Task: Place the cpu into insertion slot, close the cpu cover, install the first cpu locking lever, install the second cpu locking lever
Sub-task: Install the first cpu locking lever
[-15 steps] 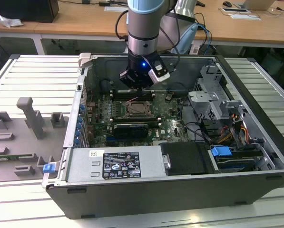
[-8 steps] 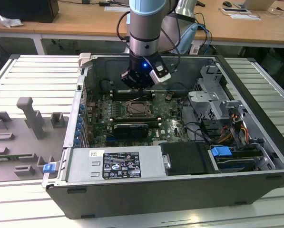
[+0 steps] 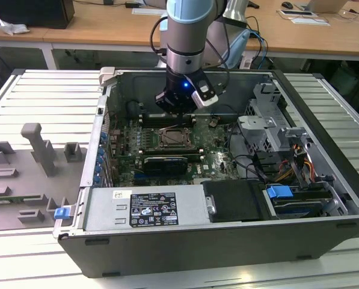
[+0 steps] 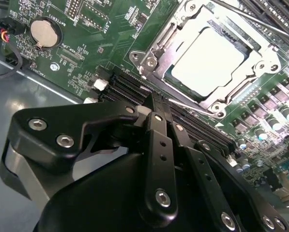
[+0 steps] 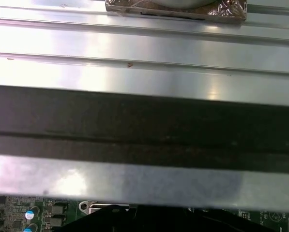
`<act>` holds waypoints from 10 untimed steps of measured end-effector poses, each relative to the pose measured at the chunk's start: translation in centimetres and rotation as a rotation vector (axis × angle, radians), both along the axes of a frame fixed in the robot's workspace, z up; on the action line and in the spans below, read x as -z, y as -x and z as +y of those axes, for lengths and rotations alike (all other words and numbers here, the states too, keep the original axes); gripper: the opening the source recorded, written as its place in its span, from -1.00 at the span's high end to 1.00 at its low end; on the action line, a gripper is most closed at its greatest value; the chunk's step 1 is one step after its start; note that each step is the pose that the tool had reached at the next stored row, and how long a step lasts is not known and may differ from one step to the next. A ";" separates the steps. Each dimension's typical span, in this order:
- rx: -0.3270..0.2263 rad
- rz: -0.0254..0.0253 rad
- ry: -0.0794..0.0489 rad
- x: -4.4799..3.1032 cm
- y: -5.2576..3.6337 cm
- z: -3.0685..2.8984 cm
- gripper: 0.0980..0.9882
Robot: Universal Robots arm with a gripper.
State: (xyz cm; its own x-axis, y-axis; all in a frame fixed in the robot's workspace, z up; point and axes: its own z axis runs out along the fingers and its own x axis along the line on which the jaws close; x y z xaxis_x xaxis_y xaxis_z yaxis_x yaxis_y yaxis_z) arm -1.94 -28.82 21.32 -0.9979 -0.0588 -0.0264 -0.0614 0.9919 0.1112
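The cpu [image 4: 209, 55] shows its pale silver top in the insertion slot [image 3: 175, 138] on the green board. The cpu cover [image 4: 156, 46], a metal frame plate, lies flat over the chip's edges. A thin metal locking lever [image 4: 192, 107] runs along the socket's side nearest my fingers. My gripper [image 4: 156, 104] hangs low inside the open computer case, just beside that side of the socket, and its black fingers [image 4: 159, 145] are pressed together with nothing between them. In the exterior view the gripper [image 3: 178, 111] is just behind the socket, under the arm's wrist.
Long black memory slots [image 4: 127, 89] lie under the fingertips, and a coin battery [image 4: 45, 30] sits further off. The case holds a power supply [image 3: 146, 208], a drive cage [image 3: 269, 129] and cables at the exterior view's right. A grey fixture tray [image 3: 35, 162] lies outside.
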 end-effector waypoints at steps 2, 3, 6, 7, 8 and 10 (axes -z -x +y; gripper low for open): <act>0.000 -0.0001 0.000 0.16 -0.03 0.00 0.98; 0.000 0.0000 0.000 0.33 -0.07 0.00 0.98; 0.000 0.0000 0.000 0.59 -0.18 0.00 0.98; 0.000 0.0000 0.001 0.69 -0.23 0.00 0.98; 0.000 -0.0001 0.002 0.75 -0.26 0.00 0.98; 0.000 -0.0001 0.004 0.81 -0.27 0.00 0.98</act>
State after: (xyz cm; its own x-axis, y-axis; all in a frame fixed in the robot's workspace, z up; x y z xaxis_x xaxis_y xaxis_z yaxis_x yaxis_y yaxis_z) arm -1.67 -28.82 20.50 -0.9979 -0.0589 -0.0262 -0.0614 0.9924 0.1068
